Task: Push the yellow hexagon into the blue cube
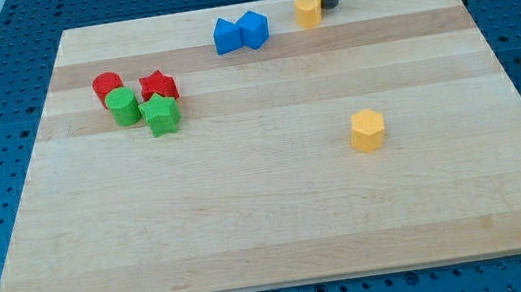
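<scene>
The yellow hexagon (pixel 367 130) lies on the wooden board (pixel 281 224), right of the middle. The blue cube (pixel 254 28) sits near the view's top edge, touching a second blue block (pixel 226 36) on its left. My tip (pixel 330 3) stands at the board's top edge, just right of a small yellow block (pixel 308 9) whose shape I cannot make out; tip and block look close or touching. The tip is far above the yellow hexagon in the view and to the right of the blue cube.
A cluster sits at the view's upper left: a red cylinder (pixel 107 85), a red star (pixel 159 85), a green cylinder (pixel 122 107) and a green star (pixel 162 115). A blue perforated table surrounds the board.
</scene>
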`<move>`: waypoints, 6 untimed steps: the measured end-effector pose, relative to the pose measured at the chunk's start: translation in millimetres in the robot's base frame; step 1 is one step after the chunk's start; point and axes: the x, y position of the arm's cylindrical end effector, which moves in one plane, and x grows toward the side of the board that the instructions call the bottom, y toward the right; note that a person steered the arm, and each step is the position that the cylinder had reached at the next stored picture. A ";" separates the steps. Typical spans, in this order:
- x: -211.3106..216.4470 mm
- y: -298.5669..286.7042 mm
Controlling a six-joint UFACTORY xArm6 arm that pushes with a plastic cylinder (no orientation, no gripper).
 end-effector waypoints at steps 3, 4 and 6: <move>-14.9 7.4; -9.1 74.3; 143.9 126.6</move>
